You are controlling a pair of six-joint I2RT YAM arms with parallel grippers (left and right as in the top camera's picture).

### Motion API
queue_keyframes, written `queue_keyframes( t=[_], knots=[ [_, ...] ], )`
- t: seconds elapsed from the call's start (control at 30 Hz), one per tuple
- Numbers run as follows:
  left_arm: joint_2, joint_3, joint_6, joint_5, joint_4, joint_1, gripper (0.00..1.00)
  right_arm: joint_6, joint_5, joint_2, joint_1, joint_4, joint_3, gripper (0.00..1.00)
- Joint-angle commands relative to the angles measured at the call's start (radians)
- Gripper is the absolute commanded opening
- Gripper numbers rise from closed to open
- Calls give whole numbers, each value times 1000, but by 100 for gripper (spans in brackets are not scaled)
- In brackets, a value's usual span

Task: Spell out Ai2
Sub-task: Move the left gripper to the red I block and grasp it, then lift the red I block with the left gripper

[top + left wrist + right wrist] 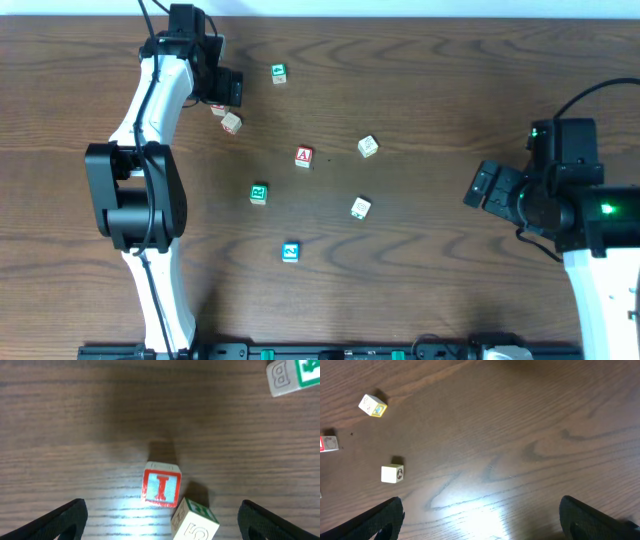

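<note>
Spread wide and empty, the left fingers [228,88] hang off an arm stretched to the bench's [430,80] far-left corner, over the I block [218,108]. The A block [304,156] lies mid-bench. The right fingers [480,185] hover well apart at the right edge.

Left wrist: the I block [161,485] lies ahead between the parted fingers [65,520], untouched, with a 5 block [195,522] just beside it.

Right wrist: the fingers [380,520] gape, holding nothing, with two pale blocks [392,473] off to the left.

The left tool [222,98] is hovering just beside a pale block [232,123], far left on the desk [420,80]; the A block [303,156] is sitting mid-desk.

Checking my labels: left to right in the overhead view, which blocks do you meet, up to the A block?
Tan block → green block → far green block → blue block → A block.
</note>
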Motion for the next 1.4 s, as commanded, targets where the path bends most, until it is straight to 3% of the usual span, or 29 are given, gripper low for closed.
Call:
queue_keyframes(
  t=[0.0, 0.67, 0.7, 0.83, 0.97, 1.37],
  knots=[
    [14, 19, 14, 3, 7, 3, 97, -8, 3, -5, -3, 4, -6, 99],
    [98, 12, -13, -39, 14, 3, 100, -8, 3, -5, -3, 10, -6, 99],
    [99, 7, -13, -39, 21, 3, 93, -8, 3, -5, -3, 10, -6, 99],
    [100, 6, -13, -39, 34, 3, 85, -8, 3, -5, -3, 10, -6, 99],
    [100, 6, -24, -39, 39, 3, 70, -8, 3, -5, -3, 10, -6, 99],
    [104, -12, -24, -11, 45, 3, 50, -8, 3, -5, -3, 10, -6, 99]
  ],
)
